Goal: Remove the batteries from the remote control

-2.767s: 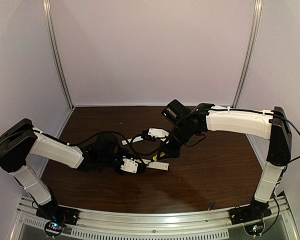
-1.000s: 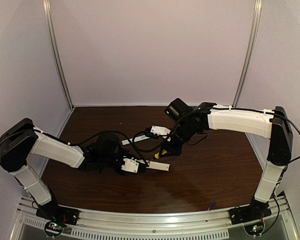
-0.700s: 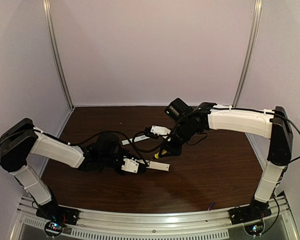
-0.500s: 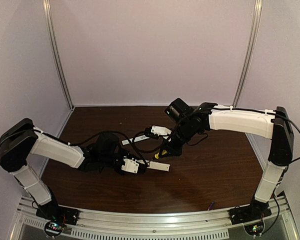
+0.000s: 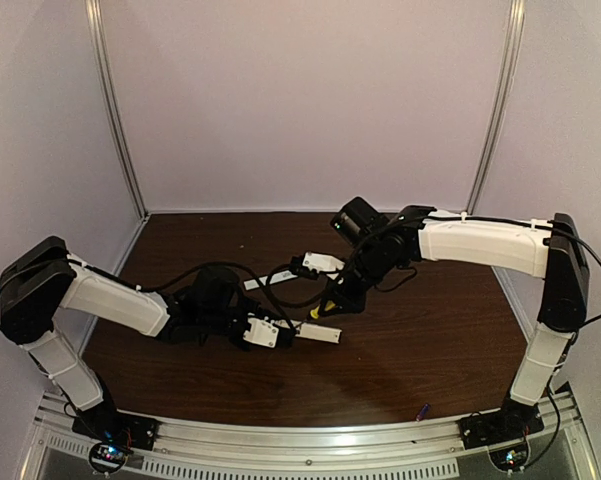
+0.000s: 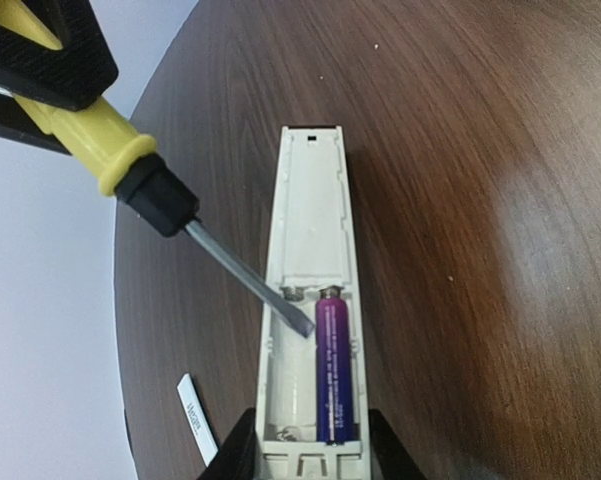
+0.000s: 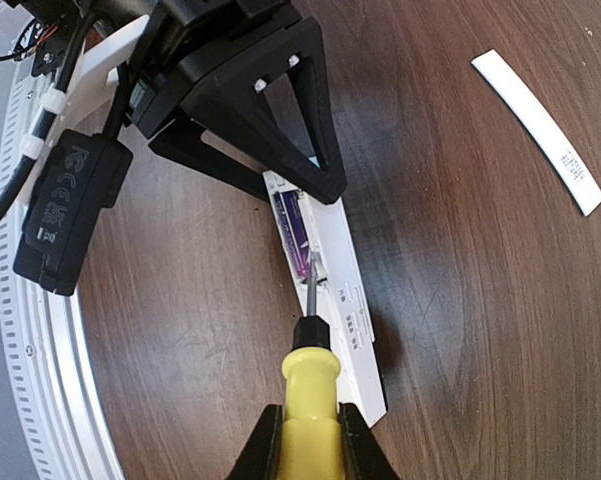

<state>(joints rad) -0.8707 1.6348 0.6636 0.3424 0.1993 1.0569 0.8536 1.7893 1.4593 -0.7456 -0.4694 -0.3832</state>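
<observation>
The remote control [image 6: 310, 250] lies on the table with its battery bay open and facing up; it also shows in the top view [image 5: 318, 334] and the right wrist view [image 7: 352, 320]. My left gripper [image 6: 312, 462] is shut on its near end. One purple battery [image 6: 332, 370] lies in the right slot and also shows in the right wrist view [image 7: 295, 235]; the left slot is empty. Another battery [image 5: 423, 410] lies by the front rail. My right gripper [image 7: 308, 452] is shut on the yellow-handled screwdriver [image 7: 310, 395], whose blade tip [image 6: 298, 325] sits in the bay beside the battery's far end.
The flat white cover strip [image 7: 540, 130] lies on the table apart from the remote, left of it in the left wrist view [image 6: 198, 430] and behind the left arm in the top view [image 5: 255, 283]. The metal rail [image 5: 300, 440] runs along the near edge.
Over the earlier frames my right wrist shifted slightly right with the screwdriver. In the last second both arms hold almost still.
</observation>
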